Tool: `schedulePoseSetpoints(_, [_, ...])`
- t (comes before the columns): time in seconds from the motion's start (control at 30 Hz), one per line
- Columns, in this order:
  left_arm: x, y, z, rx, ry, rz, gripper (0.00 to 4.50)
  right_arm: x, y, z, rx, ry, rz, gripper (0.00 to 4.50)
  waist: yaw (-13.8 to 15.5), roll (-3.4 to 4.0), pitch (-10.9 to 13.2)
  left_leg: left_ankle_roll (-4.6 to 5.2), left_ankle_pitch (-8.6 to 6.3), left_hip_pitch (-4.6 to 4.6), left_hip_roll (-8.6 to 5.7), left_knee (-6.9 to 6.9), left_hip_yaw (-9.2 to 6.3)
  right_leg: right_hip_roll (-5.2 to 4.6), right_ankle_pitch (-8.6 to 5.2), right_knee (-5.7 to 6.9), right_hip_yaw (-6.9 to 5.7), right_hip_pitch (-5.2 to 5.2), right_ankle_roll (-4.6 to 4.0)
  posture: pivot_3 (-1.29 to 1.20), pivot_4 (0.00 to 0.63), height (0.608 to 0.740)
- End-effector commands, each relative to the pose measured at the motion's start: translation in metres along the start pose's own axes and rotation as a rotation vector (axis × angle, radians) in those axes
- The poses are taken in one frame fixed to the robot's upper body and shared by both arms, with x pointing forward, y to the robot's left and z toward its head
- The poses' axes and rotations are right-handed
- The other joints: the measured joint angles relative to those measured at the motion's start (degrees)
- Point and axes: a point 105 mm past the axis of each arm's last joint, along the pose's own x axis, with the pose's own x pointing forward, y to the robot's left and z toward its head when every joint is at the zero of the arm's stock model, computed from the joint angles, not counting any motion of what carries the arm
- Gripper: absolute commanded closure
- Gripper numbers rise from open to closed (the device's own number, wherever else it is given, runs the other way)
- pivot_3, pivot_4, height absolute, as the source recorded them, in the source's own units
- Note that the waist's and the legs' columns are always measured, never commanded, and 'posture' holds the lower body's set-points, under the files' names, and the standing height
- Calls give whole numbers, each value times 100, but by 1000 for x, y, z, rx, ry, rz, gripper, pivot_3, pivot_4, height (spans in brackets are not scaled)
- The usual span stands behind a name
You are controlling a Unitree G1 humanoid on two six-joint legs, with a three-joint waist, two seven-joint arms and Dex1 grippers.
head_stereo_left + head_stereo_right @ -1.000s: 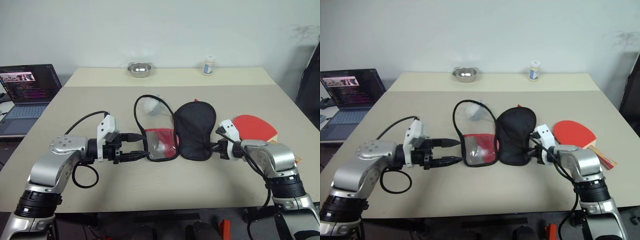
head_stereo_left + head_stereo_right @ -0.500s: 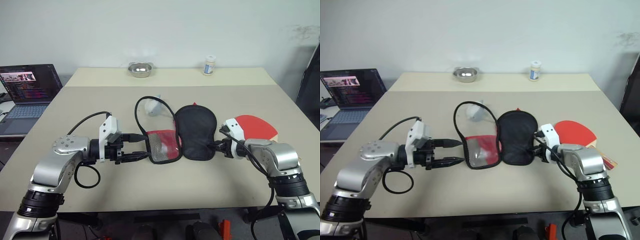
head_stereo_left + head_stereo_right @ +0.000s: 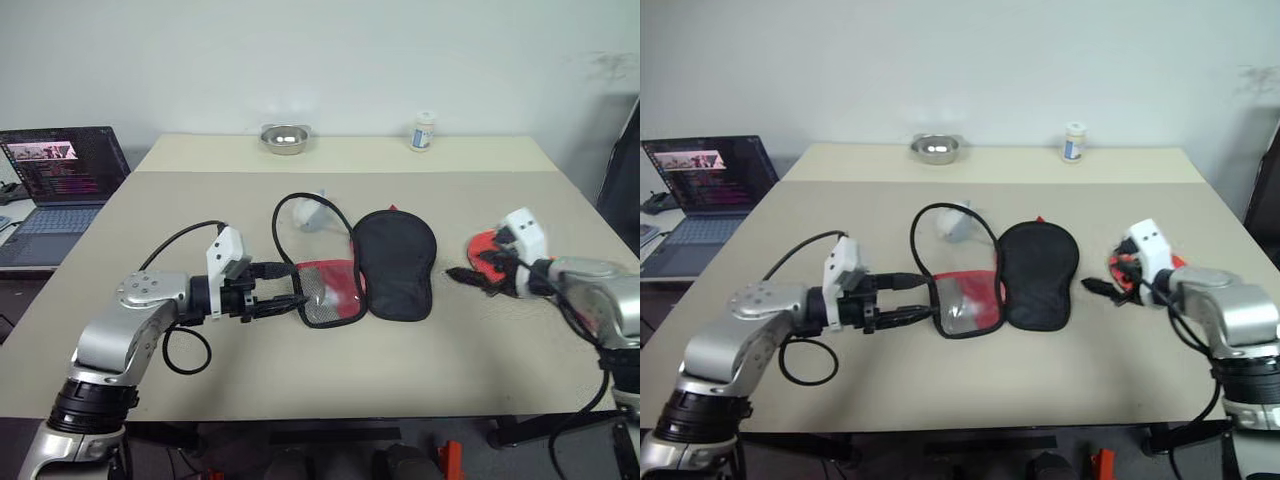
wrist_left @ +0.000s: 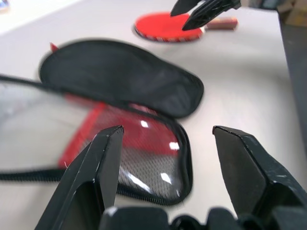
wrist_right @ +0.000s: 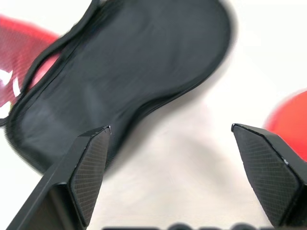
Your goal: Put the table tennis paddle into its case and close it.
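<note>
Right wrist view | case ahead of spread fingers | untouched

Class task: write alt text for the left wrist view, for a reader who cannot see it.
Two open black end effector fingers frame the case lying unzipped on a beige table, black half beyond red mesh half. Farther off lies the red table tennis paddle, the other end effector above it.

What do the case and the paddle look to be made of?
The case: soft matte black fabric that sags flat, with a red mesh pocket and a glossy clear panel, likely plastic, on its open half. The paddle: smooth matte red face, probably rubber; the handle looks wooden.
</note>
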Motion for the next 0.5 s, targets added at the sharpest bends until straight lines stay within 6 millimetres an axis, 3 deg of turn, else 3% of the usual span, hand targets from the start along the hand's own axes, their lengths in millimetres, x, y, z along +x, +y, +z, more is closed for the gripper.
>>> schedulePoseSetpoints(0.03, [14,-6,34,109,-82,-33,1265,-16,-32,-3,-83,-38,-96,40,16,-4,2,0,0,-1,-2,0,1,0,0,-1,0,1,0,0,150,740])
schedulePoseSetpoints(0.33, [56,-30,52,200,-103,-234,1265,-45,-107,-51,-30,120,-223,40,-9,-4,3,0,0,4,-10,3,25,1,2,2,18,0,3,0,150,740])
schedulePoseSetpoints(0.5, [63,-34,52,234,-101,-290,1265,-46,-113,-73,-31,258,-173,40,-76,-4,3,0,0,15,-12,1,33,30,2,6,30,0,1,0,150,740])
